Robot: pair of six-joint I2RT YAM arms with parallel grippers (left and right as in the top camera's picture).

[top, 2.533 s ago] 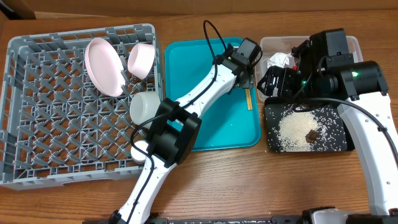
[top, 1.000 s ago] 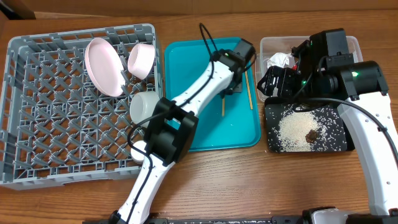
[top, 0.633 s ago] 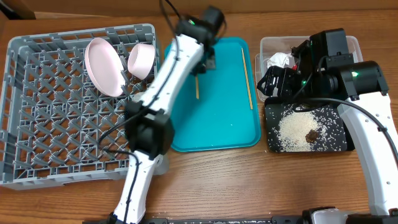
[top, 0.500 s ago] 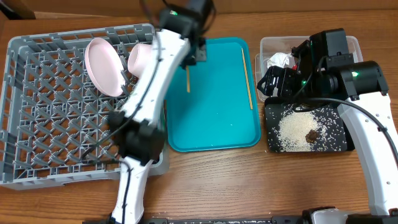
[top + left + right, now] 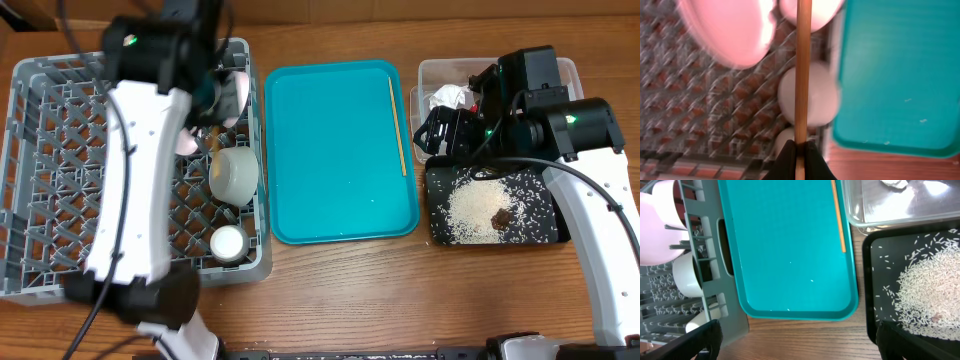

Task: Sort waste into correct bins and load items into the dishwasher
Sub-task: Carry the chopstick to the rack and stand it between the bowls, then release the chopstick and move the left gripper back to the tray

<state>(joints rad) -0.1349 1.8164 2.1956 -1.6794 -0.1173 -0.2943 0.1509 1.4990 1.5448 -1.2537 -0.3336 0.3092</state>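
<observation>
**Left gripper**: clenched on one wooden chopstick. In the left wrist view the stick runs from between the fingertips toward 12 o'clock. It is above the grey dish rack, which fills the 9 o'clock side of the table in the overhead view.

**Rack contents:** a pink plate and a pink bowl sit at the 12 to 1 o'clock corner. A white cup is at the 3 o'clock wall. A small white bowl is toward 5 o'clock.

**Second chopstick**: lies flat on the teal tray, along its 3 o'clock rim, pointing 12 to 6 o'clock.

**Right gripper**: fully released, grasping nothing. It hangs near the junction of the two bins.

**Bins:** the clear tub at 2 o'clock holds the crumpled tissue. The black tray, directly at its 6 o'clock side, holds the rice grains and the brown lump.
</observation>
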